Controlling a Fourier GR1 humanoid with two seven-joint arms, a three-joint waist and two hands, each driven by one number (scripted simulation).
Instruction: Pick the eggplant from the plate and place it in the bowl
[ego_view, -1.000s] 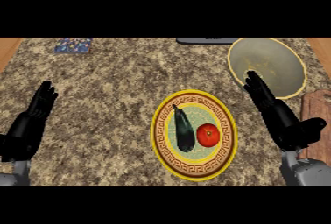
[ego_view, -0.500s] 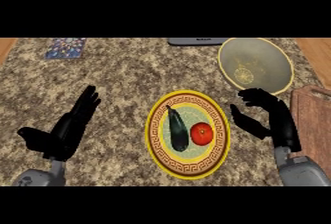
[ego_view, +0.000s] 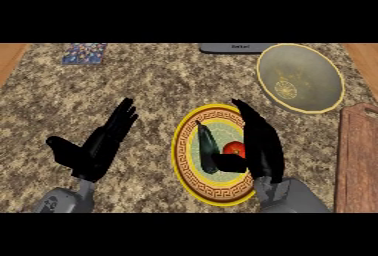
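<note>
Two black hands are over the speckled stone counter, and neither one holds anything. From where I stand, the right hand hangs over the right side of the plate, a round one with a yellow rim and a brown key-pattern band. Its fingers are straight and held together, pointing away from the robot. Its thumb sticks out sideways to the left, across the plate's middle and towards the near end of the eggplant. The thumb tip looks to be at the eggplant's lower end, but I cannot tell whether it actually touches.

The eggplant is on the plate, a dark, long shape lying left of centre with its narrow end pointing away. Just beside it on the right sits a small red tomato, tucked between the eggplant and the right hand's palm.

The left hand is well off to the left of the plate, over bare counter. It is spread flat with straight fingers angled up and to the right and the thumb out to the left.

The bowl, pale olive inside with a yellow rim, stands beyond the plate at the far right, apart from it. A wooden board runs along the right edge. At the far side lie a dark grey object and a patterned blue mat
</note>
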